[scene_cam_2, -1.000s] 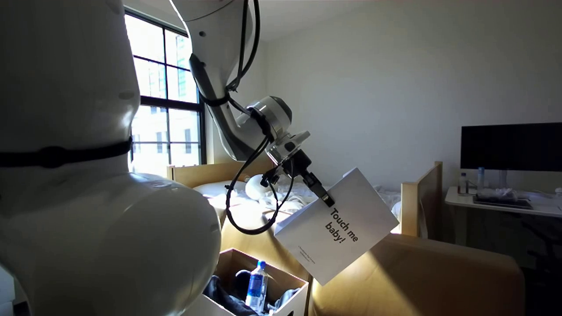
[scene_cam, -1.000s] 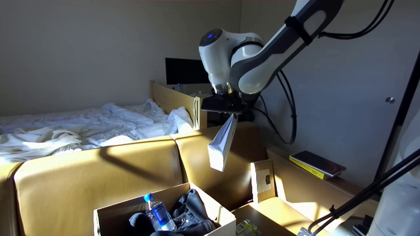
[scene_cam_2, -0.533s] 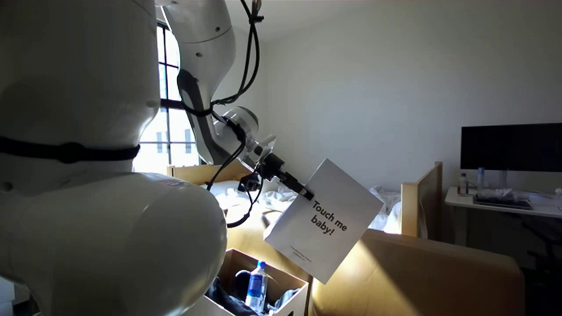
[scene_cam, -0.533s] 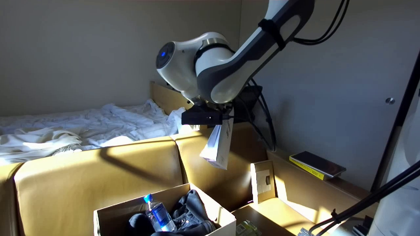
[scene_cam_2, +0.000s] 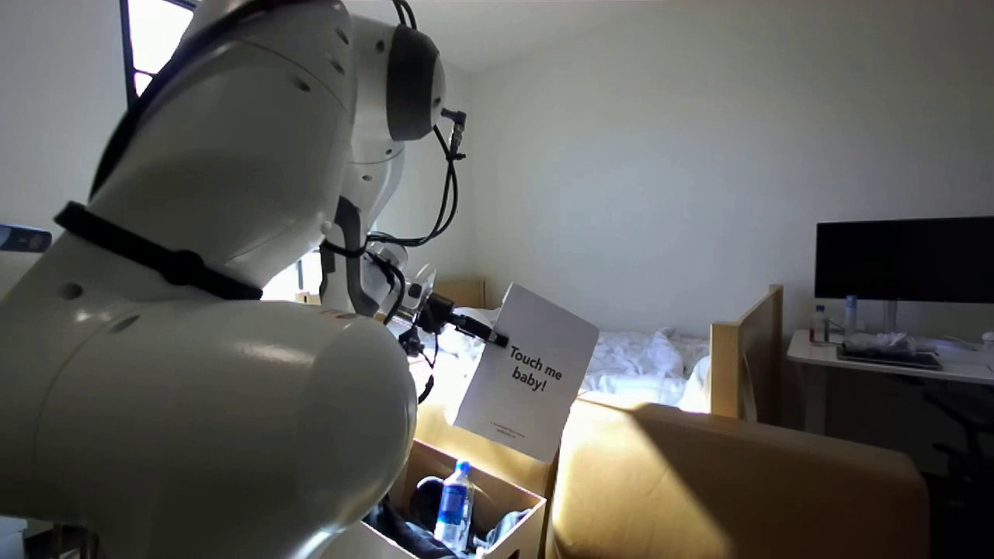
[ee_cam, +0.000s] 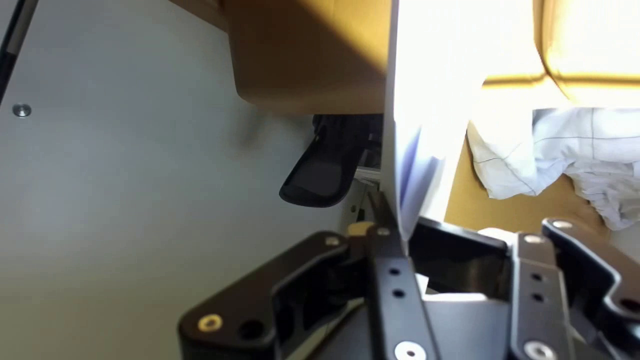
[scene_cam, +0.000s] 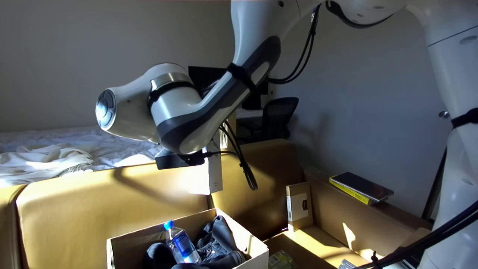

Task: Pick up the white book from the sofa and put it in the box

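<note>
The mustard-yellow sofa (scene_cam: 82,209) stretches behind the cardboard box (scene_cam: 259,259), whose base is out of frame. A dark garment (scene_cam: 220,233) lies bunched inside the box.

The white book (scene_cam_2: 528,373), with "Touch me baby!" on its cover, hangs in the air above the level of the box's rim. From the gripper (scene_cam_2: 501,339) it reaches outward and down: the grasp sits on one long edge, above the middle, and the long axis runs steeply, its lower end canted towards the box. In an exterior view the white book (scene_cam: 215,172) shows nearly edge-on, over the box's far corner and in front of the backrest; its exact depth over the box cannot be told.

The gripper is clamped on the book, its fingers (ee_cam: 400,312) pinching a thin edge. Glare hides whether they take the whole thickness or only the cover.

The step in hand looks like the carry. The box seems to lie below the book and out from the backrest, so the coming move probably calls for bringing the lower end over the mouth before descending. The tilted plastic bottle (scene_cam: 183,244) inside is the likeliest thing to be knocked.
</note>
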Robot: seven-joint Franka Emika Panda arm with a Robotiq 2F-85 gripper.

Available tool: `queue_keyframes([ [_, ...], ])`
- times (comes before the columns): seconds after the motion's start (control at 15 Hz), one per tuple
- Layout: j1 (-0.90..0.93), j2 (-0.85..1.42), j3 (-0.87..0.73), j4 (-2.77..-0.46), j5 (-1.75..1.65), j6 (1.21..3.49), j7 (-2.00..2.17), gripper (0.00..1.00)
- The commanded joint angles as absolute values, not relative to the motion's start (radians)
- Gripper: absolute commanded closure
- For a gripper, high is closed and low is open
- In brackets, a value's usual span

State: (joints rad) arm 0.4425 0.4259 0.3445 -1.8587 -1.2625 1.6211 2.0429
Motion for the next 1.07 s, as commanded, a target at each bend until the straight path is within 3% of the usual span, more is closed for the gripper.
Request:
queue_keyframes([
  [0.0,0.446,0.583,0.338,-1.733,-1.263,1.747,1.96,0.99],
  [0.47,0.526,0.696,0.338,-1.643,-1.19,1.801,1.764,0.99],
  [1.0,0.628,0.497,0.332,-1.837,-1.219,1.625,1.851,0.99],
])
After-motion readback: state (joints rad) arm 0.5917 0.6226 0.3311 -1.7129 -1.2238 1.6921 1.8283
